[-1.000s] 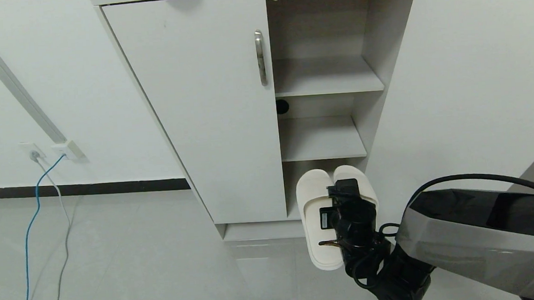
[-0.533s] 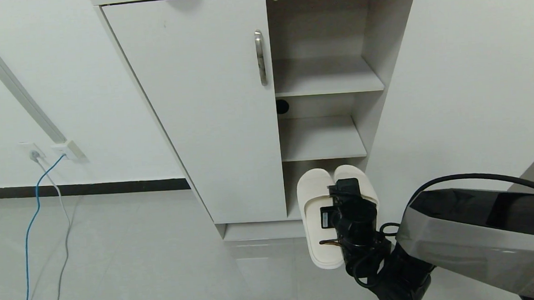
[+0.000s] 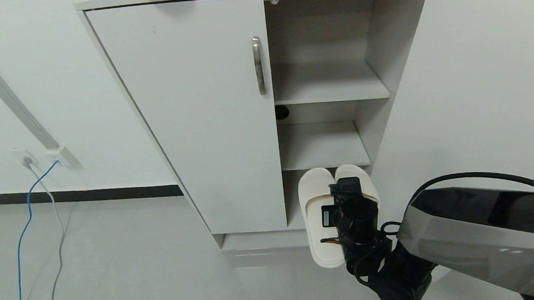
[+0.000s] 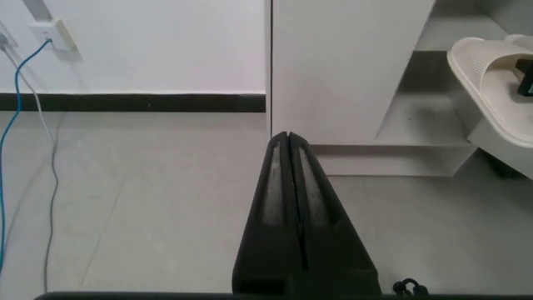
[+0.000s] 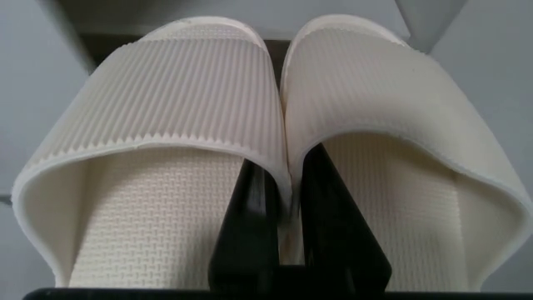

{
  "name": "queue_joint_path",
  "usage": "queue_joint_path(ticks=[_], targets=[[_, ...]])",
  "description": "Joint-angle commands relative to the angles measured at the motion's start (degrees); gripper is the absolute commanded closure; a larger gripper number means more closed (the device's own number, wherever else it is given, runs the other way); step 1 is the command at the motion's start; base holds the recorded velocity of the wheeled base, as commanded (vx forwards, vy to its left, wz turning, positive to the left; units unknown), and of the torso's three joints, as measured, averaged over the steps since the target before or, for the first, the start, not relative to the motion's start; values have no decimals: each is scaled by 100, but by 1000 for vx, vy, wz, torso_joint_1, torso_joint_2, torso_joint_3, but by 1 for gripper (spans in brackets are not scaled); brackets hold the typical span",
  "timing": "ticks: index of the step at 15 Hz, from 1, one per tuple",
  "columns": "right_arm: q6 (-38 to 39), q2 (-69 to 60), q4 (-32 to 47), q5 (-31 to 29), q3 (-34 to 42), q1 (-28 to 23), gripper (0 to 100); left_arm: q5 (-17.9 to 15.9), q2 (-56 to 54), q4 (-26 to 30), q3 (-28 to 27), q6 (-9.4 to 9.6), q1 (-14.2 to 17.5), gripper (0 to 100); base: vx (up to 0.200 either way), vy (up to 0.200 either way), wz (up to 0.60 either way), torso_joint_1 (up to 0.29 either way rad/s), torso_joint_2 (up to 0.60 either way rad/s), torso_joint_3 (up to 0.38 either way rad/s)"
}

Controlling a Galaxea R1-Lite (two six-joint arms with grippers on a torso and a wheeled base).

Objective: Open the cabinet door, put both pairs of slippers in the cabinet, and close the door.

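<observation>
Right gripper (image 3: 343,187) clamped on inner edges of the cream ribbed foam slippers (image 3: 315,212). I reckon toes ahead could snag the white shelf (image 3: 326,165), twisting them loose.

Left pincer (image 4: 288,150) (jaws together) over floor (image 4: 150,192); slippers (image 4: 487,75) near cabinet (image 4: 350,67).

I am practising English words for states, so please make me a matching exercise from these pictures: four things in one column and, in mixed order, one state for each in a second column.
Column 1
1. left cabinet door
2. right cabinet door
3. pair of slippers
4. left gripper

Column 2
a. shut, holding nothing
b. swung open
c. closed
d. held in the right gripper, in front of the lowest compartment

Pairs: 1-c; 2-b; 3-d; 4-a
</observation>
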Motion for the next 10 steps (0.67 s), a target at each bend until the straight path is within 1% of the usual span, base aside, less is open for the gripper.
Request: queue_joint_path(ticks=[1,3,8,10], targets=[[8,-44,-6,0,5,9,100,12,-2,2,0,-1,2,100,200,0,0,-2,2,7],[0,-44,-6,0,5,9,100,12,-2,2,0,-1,2,100,200,0,0,7,2,2],[-9,-36,47,96,-136,9,100,12,-2,2,0,-1,2,100,0,0,0,0,0,0],[-80,-44,56,175,-180,-70,100,12,-2,2,0,-1,2,100,0,0,0,0,0,0]])
